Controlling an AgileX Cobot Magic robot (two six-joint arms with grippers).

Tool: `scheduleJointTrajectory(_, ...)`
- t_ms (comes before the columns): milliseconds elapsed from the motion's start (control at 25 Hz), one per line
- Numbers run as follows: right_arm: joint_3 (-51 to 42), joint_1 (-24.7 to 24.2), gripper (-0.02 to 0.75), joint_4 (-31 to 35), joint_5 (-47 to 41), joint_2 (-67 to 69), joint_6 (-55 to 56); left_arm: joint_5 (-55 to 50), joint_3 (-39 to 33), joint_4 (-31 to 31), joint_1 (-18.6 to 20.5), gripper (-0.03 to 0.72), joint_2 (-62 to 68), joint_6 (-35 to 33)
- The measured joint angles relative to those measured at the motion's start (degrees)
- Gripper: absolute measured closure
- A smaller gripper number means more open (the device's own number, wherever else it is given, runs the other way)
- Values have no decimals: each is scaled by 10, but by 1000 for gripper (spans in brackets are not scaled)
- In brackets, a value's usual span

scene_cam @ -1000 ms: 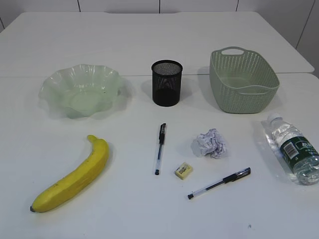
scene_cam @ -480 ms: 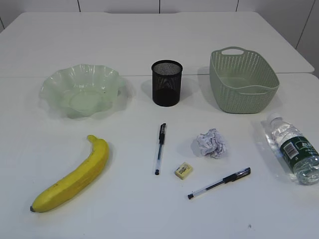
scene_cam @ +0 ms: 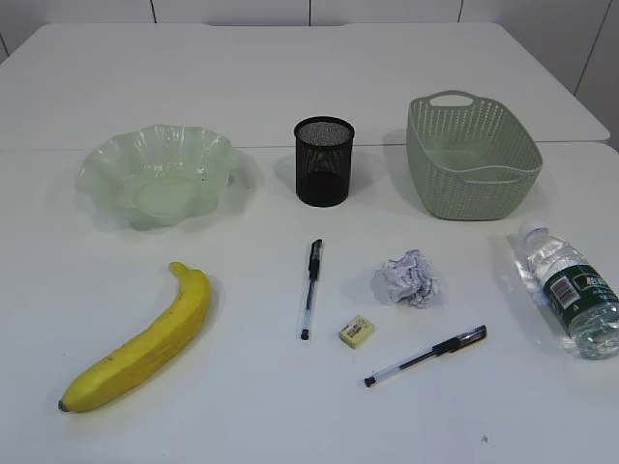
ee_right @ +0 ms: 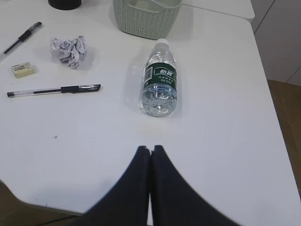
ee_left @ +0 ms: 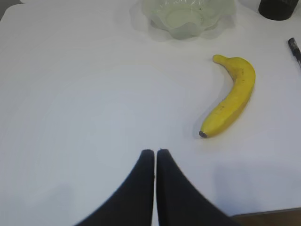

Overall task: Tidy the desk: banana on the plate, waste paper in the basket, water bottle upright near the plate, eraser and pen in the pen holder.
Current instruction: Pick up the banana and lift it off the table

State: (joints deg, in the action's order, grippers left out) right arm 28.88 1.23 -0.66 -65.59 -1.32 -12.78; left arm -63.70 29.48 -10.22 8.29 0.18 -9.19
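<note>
Yellow banana (scene_cam: 143, 343) lies on the tabletop (scene_cam: 242, 406) before the plate (scene_cam: 160, 176); the water bottle (scene_cam: 571, 295) lies at right. We see left hand (ee_left: 154, 153) and right hand (ee_right: 150, 149) closed, empty.

Back row on the desk (scene_cam: 290, 87), left to right: plate (scene_cam: 158, 176), pen holder (scene_cam: 324, 160), basket (scene_cam: 471, 155). Banana (scene_cam: 143, 341) lies in front of the plate, slanted. One pen (scene_cam: 309, 288) lies in front of the holder, paper ball (scene_cam: 408, 278) to its right, eraser (scene_cam: 356, 332) between and nearer. Second pen (scene_cam: 426, 355) lies right of the eraser. Bottle (scene_cam: 569, 289) lies on its side at far right, in front of the basket.
</note>
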Motion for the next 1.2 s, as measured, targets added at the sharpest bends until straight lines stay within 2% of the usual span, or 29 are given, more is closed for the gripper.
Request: scheduleJointTrajectory(1200, 0, 0, 749, -7, 0, 0, 0, 3, 0, -25, 1, 713, 0, 0)
